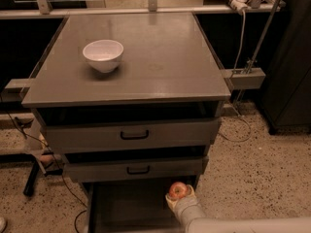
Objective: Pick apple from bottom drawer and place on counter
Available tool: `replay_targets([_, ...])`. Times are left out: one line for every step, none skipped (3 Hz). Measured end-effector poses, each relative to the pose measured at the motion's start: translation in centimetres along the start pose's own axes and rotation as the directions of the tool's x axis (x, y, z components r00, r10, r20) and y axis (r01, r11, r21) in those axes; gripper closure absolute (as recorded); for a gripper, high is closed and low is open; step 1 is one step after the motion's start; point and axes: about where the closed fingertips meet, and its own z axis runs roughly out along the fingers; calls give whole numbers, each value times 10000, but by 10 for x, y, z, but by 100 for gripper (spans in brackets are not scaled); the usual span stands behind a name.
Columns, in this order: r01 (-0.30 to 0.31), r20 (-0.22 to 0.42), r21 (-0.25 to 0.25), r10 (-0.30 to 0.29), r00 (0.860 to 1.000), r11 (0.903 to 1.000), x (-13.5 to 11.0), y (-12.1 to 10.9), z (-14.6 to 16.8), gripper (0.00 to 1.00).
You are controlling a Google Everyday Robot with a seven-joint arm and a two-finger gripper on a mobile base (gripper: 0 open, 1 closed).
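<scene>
No text, label or number can be read anywhere. The gripper (179, 198) clasps the apple (178, 190) at the bottom drawer (129, 208), near right.
</scene>
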Motion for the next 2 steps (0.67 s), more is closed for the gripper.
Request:
replay_targets([-68, -27, -204, 67, 10000, 9998, -27, -7, -23, 100])
replay_targets([7, 335, -250, 2, 9994, 9997, -62, -20, -54, 100])
